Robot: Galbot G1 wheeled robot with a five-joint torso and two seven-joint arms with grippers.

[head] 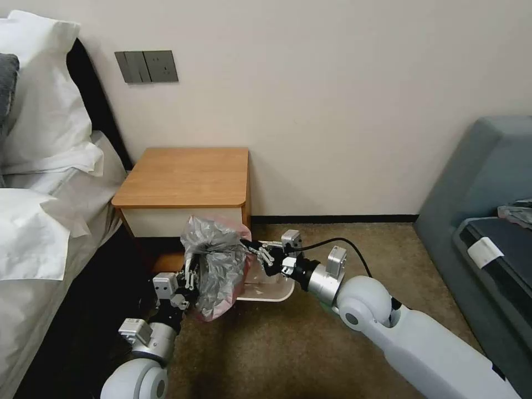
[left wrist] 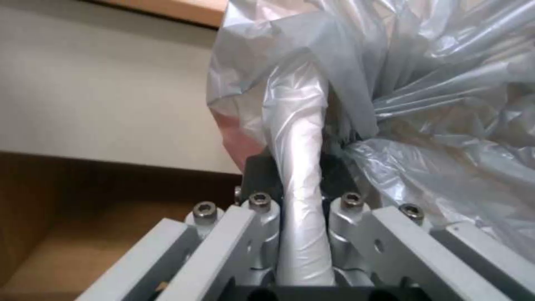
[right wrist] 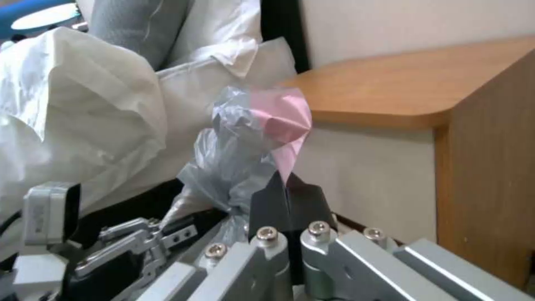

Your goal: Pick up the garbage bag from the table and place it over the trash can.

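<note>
The garbage bag (head: 215, 266): thin, crinkly, translucent grey-silver plastic with a pinkish-red edge, bunched into a puffy mass and held in the air between our two tools, in front of the counter (head: 185, 176) and over the near left part of the trash can (head: 271, 291). Left tool (head: 188, 277): from below the bag on the left, its dark pads are closed on a twisted rope of plastic; in the left wrist view we see that rope (left wrist: 301, 175) run straight down between the silver linkages, a detail the head view hides behind the bag's bulk. Right tool (head: 246, 245): reaching in from the right, its black fingertips pinched shut on the bag's pink edge; the right wrist view shows the pink fold (right wrist: 281, 121) widening upward from the closed tips, with the left tool (right wrist: 167, 228) farther off below. Counter: orange-brown wood, rounded-corner top, white drawer front, top bare. Trash can: cream-beige plastic, rolled rim with rounded corners, on brown carpet, partly covered by the bag. White pillows (head: 39, 111) lie on the bed to the left.
</note>
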